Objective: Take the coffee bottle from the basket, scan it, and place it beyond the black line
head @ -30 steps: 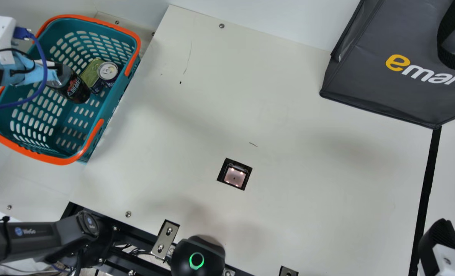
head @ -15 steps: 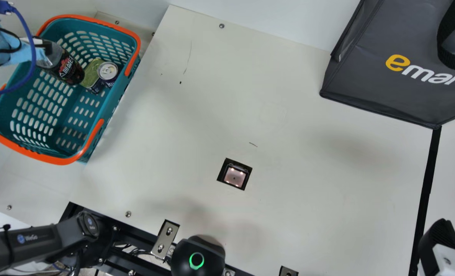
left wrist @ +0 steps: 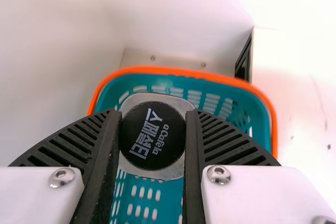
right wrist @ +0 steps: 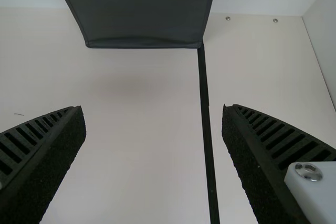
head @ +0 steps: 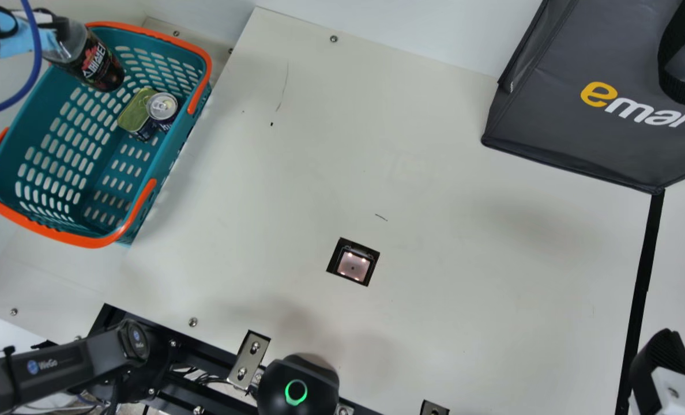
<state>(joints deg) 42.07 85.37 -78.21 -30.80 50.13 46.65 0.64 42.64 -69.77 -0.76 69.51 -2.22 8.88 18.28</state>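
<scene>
"Where's the coffee bottle (head: 97, 60) from where you stand?"

"Far left, tilted over the far-left corner of the basket (head: 68, 236). The left pincer (head: 53, 29) is clenched on it at the cap end. In the left wrist view the dark cap sits squarely between the two ribbed fingers."

"Is its base inside the basket?"

"I can't tell how its base sits against the orange rim. It points right and a bit nearer, towards the silver-topped can (head: 162, 106) and the green-topped tin (head: 136, 109). Those two stand side by side along the basket's right wall."

"And sideways room?"

"Plenty to the right. The basket is just beside the left edge of the tabletop (head: 463, 276), and a broad stretch runs from there to the black line (head: 645, 271). The square scanner window (head: 353, 266) is about midway, towards the near side."

"What crowds the edges?"

"The dark bag (head: 579, 115), at the far right. The black line starts at its near corner and runs to the near side."

"And the right pincer (head: 662, 366)?"

"Near right, beside that line, released and holding nothing. In the right wrist view its fingers stand wide apart, the line passing between them."
</scene>
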